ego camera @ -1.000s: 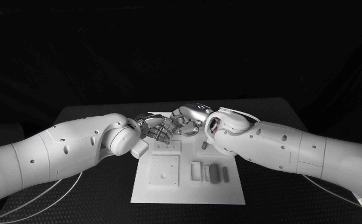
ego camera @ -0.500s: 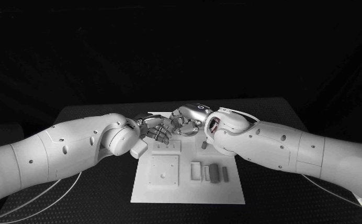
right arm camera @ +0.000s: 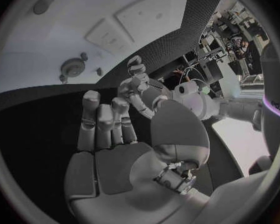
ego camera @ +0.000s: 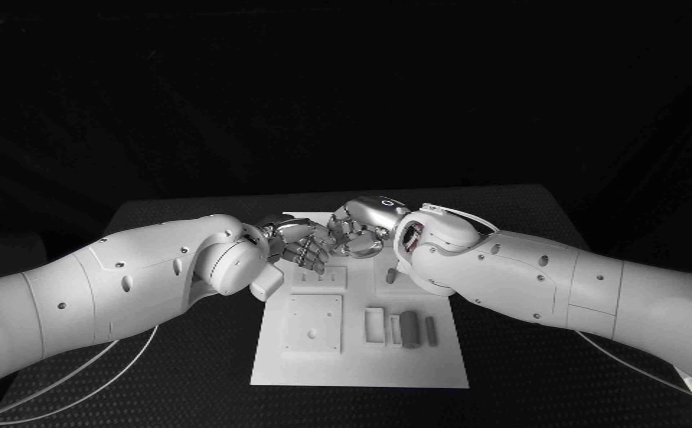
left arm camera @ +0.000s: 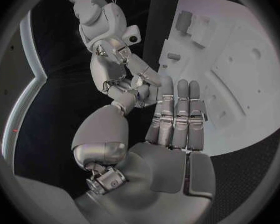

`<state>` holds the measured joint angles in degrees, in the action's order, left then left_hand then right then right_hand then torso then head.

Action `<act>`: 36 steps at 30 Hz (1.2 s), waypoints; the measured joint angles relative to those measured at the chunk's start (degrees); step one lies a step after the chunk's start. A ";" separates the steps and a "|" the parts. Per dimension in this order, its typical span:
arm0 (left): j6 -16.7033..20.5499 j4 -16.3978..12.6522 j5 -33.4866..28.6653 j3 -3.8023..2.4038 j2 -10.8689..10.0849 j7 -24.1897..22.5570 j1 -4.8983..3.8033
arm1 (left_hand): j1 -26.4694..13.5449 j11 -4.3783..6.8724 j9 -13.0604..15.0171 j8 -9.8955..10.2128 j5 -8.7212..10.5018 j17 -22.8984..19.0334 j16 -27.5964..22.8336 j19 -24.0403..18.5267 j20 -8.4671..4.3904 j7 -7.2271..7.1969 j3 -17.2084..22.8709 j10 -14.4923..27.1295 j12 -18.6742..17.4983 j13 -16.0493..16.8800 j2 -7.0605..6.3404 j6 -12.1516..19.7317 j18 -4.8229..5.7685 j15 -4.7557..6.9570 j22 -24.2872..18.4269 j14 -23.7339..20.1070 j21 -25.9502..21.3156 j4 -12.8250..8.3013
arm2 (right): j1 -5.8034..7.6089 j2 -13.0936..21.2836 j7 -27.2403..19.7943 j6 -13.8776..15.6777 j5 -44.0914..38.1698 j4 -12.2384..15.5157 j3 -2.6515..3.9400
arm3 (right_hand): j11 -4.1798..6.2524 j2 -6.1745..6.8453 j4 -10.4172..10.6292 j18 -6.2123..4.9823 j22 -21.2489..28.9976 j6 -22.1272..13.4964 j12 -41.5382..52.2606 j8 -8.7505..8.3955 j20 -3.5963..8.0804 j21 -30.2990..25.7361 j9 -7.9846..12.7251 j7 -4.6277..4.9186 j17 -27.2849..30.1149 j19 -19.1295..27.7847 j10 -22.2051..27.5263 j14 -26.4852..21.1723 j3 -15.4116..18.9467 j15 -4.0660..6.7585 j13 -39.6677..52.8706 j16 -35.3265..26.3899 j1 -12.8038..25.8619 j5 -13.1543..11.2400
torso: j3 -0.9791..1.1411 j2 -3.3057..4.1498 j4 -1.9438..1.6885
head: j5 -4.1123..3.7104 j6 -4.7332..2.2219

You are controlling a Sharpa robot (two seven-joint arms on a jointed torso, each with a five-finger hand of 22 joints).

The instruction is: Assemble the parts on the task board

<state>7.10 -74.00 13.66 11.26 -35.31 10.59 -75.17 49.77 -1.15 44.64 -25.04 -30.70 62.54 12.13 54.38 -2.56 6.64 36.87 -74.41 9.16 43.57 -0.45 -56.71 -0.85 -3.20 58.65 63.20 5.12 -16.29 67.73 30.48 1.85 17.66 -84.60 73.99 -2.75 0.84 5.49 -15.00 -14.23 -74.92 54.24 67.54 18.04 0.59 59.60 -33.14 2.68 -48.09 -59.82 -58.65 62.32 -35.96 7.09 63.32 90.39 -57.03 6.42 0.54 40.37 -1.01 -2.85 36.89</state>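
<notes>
Silver left robot hand [ego camera: 296, 246] and right robot hand [ego camera: 361, 228] meet open-fingered above task board [ego camera: 361, 373].

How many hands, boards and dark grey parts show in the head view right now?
Hands: 2, the left hand and the right hand
Task board: 1
Dark grey parts: 3, two lying bars and one upright peg
Total: 6

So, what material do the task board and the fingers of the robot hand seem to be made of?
The task board looks like matte white plastic: even, dull surface with moulded recesses, though painted metal is possible. The fingers of the left robot hand look like metal with a brushed silver finish, showing soft highlights; the pads look darker, perhaps rubber.
</notes>
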 measured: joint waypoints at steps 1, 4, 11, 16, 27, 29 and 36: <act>-0.14 0.00 0.02 -0.02 0.00 -0.02 -0.01 | 0.00 0.04 0.00 -0.01 0.55 0.00 -0.12 0.00 0.00 0.05 0.08 -0.35 -0.44 -0.33 0.00 -0.05 0.00 0.00 0.12 0.00 -0.20 0.08 | -0.01 0.11 -0.09 0.14 0.51 -0.05 -0.02 | -1.00 1.06 0.50 0.45 0.00 -0.23 -0.11 -1.17 -0.21 -0.31 0.47 2.22 0.00 0.64 0.42 -0.43 0.48 -1.05 0.00 -0.25 0.79 0.01 | 0.01 0.00 0.02 | 0.03 0.00; -0.61 0.17 0.13 -0.19 -0.01 -0.12 -0.15 | 0.02 -0.06 -0.31 -0.08 1.91 0.00 -0.43 -0.01 0.02 0.20 0.08 -0.68 -1.21 -1.11 0.00 -0.21 -0.01 0.00 0.42 0.00 -0.35 0.09 | -0.18 0.77 -0.51 0.92 2.31 -0.21 -0.20 | -2.53 2.56 0.58 0.39 0.00 -2.44 -0.39 -3.47 -0.92 -0.84 1.55 4.61 0.00 1.75 1.96 -1.78 2.13 -2.56 0.11 -0.66 2.00 0.01 | 0.03 -0.01 0.02 | 0.05 0.00; -1.48 1.40 0.98 -0.21 -0.02 0.10 -0.20 | 0.66 0.07 -0.78 1.14 2.38 0.25 -0.66 -2.01 1.35 0.60 0.08 -1.58 -1.95 -2.35 0.06 -0.62 0.00 -0.19 1.94 0.18 -0.64 0.09 | -0.24 3.72 -3.06 4.39 7.60 0.75 -0.21 | -4.32 3.83 0.83 0.22 0.00 -4.86 -0.39 -5.20 -1.82 -1.59 2.50 6.10 -0.16 3.44 4.18 -3.64 4.93 -4.42 0.49 -0.88 3.26 0.01 | 0.04 -0.02 -0.01 | 0.20 -0.01; -2.34 2.53 2.94 -0.20 -0.02 0.64 -0.22 | 1.00 0.04 -0.93 2.47 6.20 0.25 -1.09 -4.17 1.86 0.59 -0.08 -1.78 -2.82 -3.18 0.41 -0.63 0.00 -0.29 3.82 0.27 -0.64 0.25 | -0.25 6.40 -5.18 6.43 11.56 1.68 0.60 | -4.53 4.28 1.51 0.07 0.00 -5.42 -0.39 -5.20 -2.32 -1.95 2.63 6.45 -0.16 3.94 4.81 -4.31 5.93 -4.67 0.49 -0.88 3.72 0.01 | 0.08 -0.04 0.02 | 0.52 0.19; -4.61 5.40 8.90 -0.24 1.36 2.76 -0.69 | 2.34 -0.08 -1.08 4.25 15.91 2.03 0.70 -4.58 1.47 0.71 -0.09 -2.08 -2.70 -1.62 1.74 -0.93 -0.01 0.04 8.35 1.21 0.88 0.25 | 3.06 7.93 -6.86 7.71 21.45 -5.85 4.63 | -4.63 4.17 1.81 0.01 0.00 -5.91 -0.39 -5.20 -2.34 -1.95 2.74 6.74 -0.16 4.56 5.31 -4.79 6.23 -4.76 0.40 -0.88 4.23 0.01 | 0.09 0.00 0.05 | 0.68 0.38; -5.02 6.32 9.72 -0.23 1.99 3.29 -0.97 | 2.41 -0.04 -1.07 4.26 15.92 2.75 3.52 -3.89 0.78 0.71 -0.14 -2.12 -1.72 -0.28 1.81 -0.93 -0.01 0.29 9.60 0.96 1.64 0.30 | 4.20 7.63 -7.09 7.62 23.68 -8.69 4.69 | -4.63 3.91 1.97 0.01 0.00 -5.92 -0.39 -5.20 -2.34 -1.95 2.74 6.74 -0.16 4.56 5.31 -4.79 6.38 -4.76 0.40 -0.88 4.48 0.01 | 0.09 0.00 0.02 | 0.64 0.45; -7.81 9.66 11.68 -0.10 5.23 8.66 -2.00 | 2.03 1.05 -1.06 4.50 14.02 2.90 11.18 -2.67 -0.44 0.70 -0.18 -2.81 2.07 3.90 2.19 -0.92 -0.01 1.37 12.72 0.25 3.06 0.33 | 6.45 6.07 -7.76 7.41 28.43 -16.82 4.79 | -4.63 3.83 1.97 0.01 0.00 -6.07 -0.13 -5.20 -2.34 -1.95 2.74 6.72 -0.15 4.56 5.31 -4.79 6.38 -4.76 0.35 -0.88 4.53 0.01 | 0.08 0.00 -0.02 | 0.73 0.89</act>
<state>-0.71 -64.34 25.34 11.16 -30.08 19.25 -77.17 51.80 -0.10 43.58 -20.54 -16.68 65.44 23.32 51.71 -2.99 7.34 36.69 -77.21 11.23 47.47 1.74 -57.64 -0.86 -1.83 71.37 63.45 8.18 -15.96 74.18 36.55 -5.91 25.07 -56.17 57.17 2.05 -3.79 9.32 -13.04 -14.22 -74.92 48.16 67.41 12.84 -1.75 57.65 -30.40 9.40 -48.24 -55.26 -53.33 57.53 -29.58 2.33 63.67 89.51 -52.50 6.44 0.63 40.37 -1.02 -2.11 37.78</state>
